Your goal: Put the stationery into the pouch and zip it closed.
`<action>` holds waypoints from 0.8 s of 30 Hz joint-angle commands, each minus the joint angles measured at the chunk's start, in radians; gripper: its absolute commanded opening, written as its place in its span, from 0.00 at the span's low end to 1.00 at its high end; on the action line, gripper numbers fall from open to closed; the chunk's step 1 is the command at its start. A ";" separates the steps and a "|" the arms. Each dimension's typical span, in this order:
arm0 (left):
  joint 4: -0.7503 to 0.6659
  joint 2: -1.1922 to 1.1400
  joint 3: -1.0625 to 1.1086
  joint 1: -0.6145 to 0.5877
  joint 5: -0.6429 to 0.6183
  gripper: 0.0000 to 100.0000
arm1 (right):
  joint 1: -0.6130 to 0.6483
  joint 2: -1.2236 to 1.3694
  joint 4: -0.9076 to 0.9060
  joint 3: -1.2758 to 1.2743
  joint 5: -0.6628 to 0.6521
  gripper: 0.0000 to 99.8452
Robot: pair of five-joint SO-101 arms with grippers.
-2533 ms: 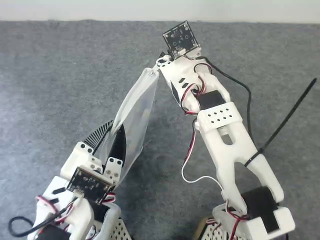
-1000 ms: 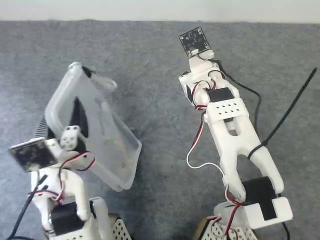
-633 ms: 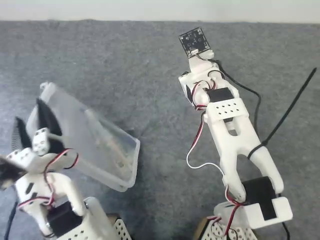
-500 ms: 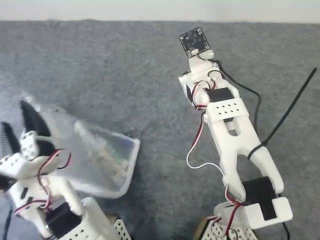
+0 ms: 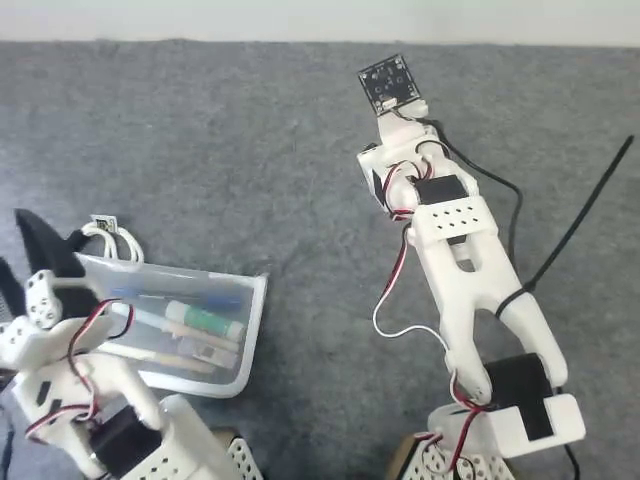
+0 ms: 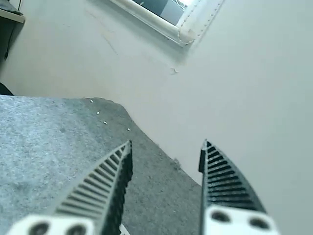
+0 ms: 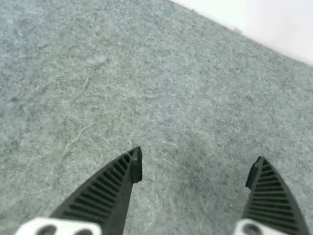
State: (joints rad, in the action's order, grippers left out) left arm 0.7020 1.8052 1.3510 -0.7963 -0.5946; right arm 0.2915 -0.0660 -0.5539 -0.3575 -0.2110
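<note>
The clear pouch is lying flat on the grey desk, at the near left of the high view, just in front of the left arm. The stationery is sitting inside it: several pens and a marker with a green band, lying lengthwise and side by side. A white cord is looping out from the pouch's far corner, on the side next to the left arm. Whether the zip is drawn across the pouch I cannot tell.

The left jaws are standing released, spread apart with nothing between them. In the left wrist view they are pointing over the desk's far edge toward a pale wall and a window frame. In the high view one black jaw is sitting just beside the pouch's end; whether it is touching the plastic I cannot tell.

The right arm is stretching out over the far middle of the desk, well apart from the pouch. The right jaws are also hanging released, wide apart above bare grey felt and gripping nothing.
</note>
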 commanded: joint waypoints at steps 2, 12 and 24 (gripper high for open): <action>-0.034 0.015 -0.013 0.071 -0.012 0.21 | 0.001 -0.079 -0.002 0.012 0.003 0.31; -0.032 0.015 -0.012 0.198 0.068 0.03 | -0.004 -0.090 -0.005 0.011 0.011 0.10; -0.052 0.015 0.047 0.322 0.175 0.01 | 0.007 -0.334 -0.001 -0.155 0.008 0.01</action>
State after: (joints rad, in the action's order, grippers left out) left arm 0.6974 1.8052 1.3986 -0.4956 -0.4595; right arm 0.2946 -0.2194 -0.5539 -0.4680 -0.2110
